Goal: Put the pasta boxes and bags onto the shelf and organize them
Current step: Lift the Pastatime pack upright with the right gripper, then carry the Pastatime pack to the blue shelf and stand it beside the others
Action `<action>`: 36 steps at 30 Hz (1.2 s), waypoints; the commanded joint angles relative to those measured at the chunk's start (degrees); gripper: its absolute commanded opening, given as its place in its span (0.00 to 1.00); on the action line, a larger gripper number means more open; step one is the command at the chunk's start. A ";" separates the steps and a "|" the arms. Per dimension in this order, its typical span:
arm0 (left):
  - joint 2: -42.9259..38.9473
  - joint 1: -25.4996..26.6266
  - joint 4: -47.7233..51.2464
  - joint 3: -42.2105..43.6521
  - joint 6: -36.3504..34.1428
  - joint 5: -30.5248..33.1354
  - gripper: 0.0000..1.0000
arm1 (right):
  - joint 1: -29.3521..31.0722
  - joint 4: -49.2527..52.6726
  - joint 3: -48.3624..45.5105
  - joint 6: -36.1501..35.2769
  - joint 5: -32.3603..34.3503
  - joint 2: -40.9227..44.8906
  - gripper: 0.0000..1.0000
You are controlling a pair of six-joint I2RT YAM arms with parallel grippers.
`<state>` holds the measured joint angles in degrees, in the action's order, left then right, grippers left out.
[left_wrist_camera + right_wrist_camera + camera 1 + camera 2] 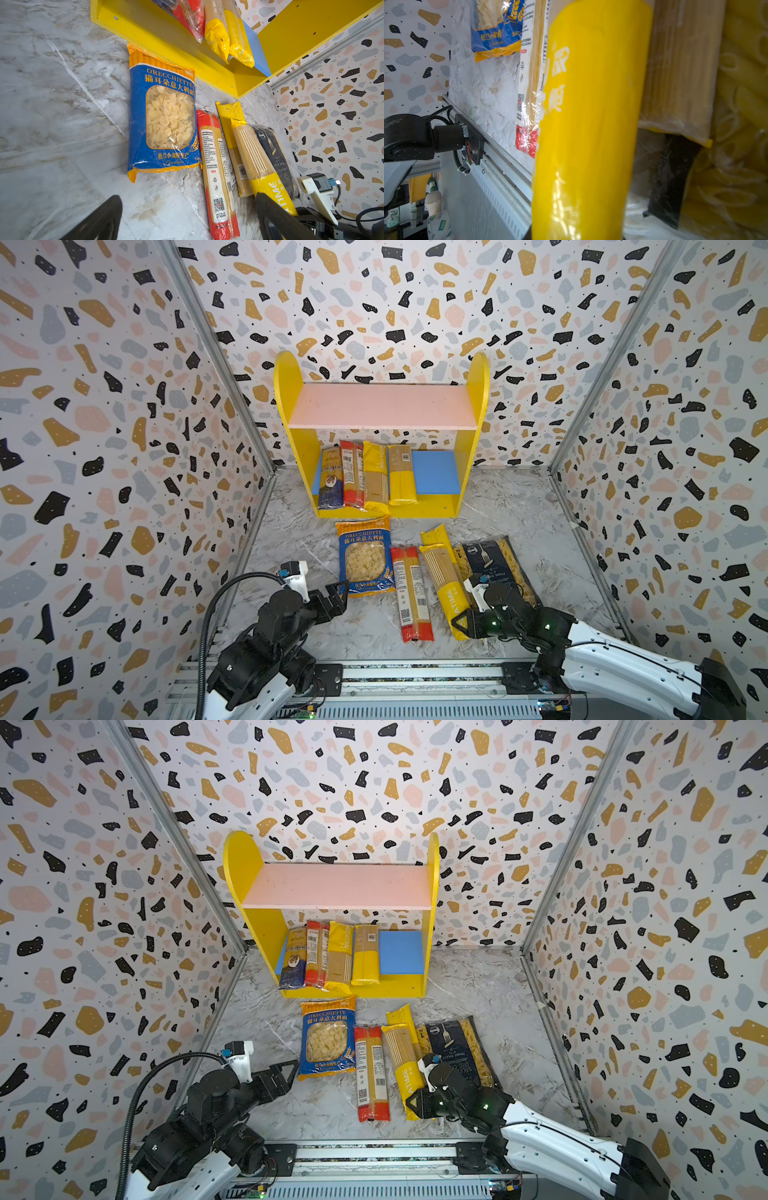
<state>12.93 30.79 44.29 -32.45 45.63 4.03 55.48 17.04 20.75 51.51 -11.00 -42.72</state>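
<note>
The near end of the top yellow spaghetti pack is pinched in the right gripper. The pack is laid on the marble table, partly over a second yellow pack and against the dark penne bag, with the red pack just beside it. The left gripper is spread wide and held empty near the corner of the Orecchiette bag. On the shelf, four long packs are lined up at the left of the blue lower board; the pink upper board is bare.

Because the pack is held at its very end, a sag of the free length is to be expected once it is lifted, and the slick wrapper could be pulled out of the jaws. The pack underneath or the penne bag could be dragged along. The drooping far end could be caught on the shelf's front lip, or the packs already there, whose ends overhang that lip, could be knocked off.
</note>
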 commanded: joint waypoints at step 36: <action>19.92 -0.38 -18.81 -7.23 -5.97 -4.86 0.99 | -23.58 -7.67 40.18 -22.20 -9.80 -26.19 0.10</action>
<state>31.42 30.79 29.85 -37.17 41.65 0.01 32.88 19.29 54.04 34.98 -19.25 -68.82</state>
